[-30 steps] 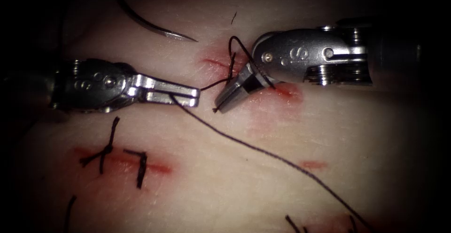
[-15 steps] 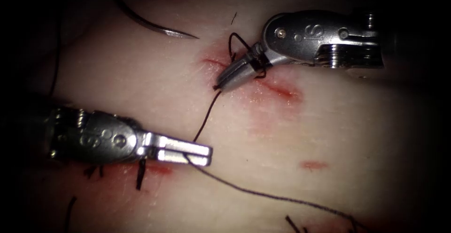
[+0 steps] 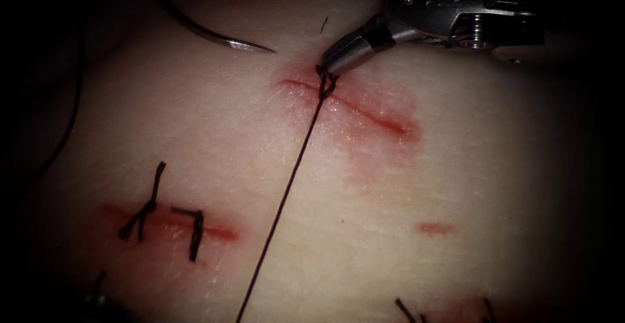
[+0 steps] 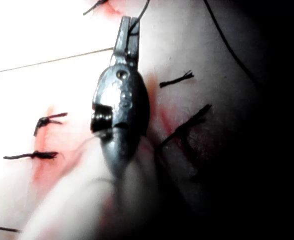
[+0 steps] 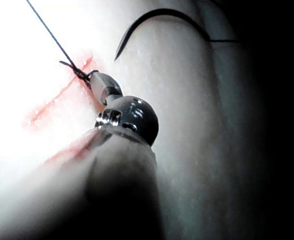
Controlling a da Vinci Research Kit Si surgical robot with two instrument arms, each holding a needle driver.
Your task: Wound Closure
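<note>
Gripping the thread (image 3: 286, 193) at the knot (image 3: 323, 83), the right tool (image 3: 331, 62) sits at the left end of the upper cut (image 3: 364, 111), jaws closed on the strand; the right wrist view shows the same closed tip (image 5: 93, 79) at the knot (image 5: 79, 73). From the knot the thread runs taut and straight down across the tissue (image 3: 456, 180) to the lower edge of the endoscope view, toward the left tool, which is seen in the left wrist view (image 4: 125, 27) with jaws closed on the thread (image 4: 137, 21) at its tip. Compared with half a second ago, the left tool has left the endoscope view, the right tool has moved up and right, and the slack loops around its jaws are gone, the knot now lying snug on the cut. The needle (image 3: 208, 33) lies free on the tissue up and left of the cut, point toward the knot, held by neither tool and not in the tissue; it also shows in the right wrist view (image 5: 161, 20). Red fluid (image 3: 384, 124) marks the cut. Earlier stitches (image 3: 156, 212) with short cut ends cross a lower-left cut.
</note>
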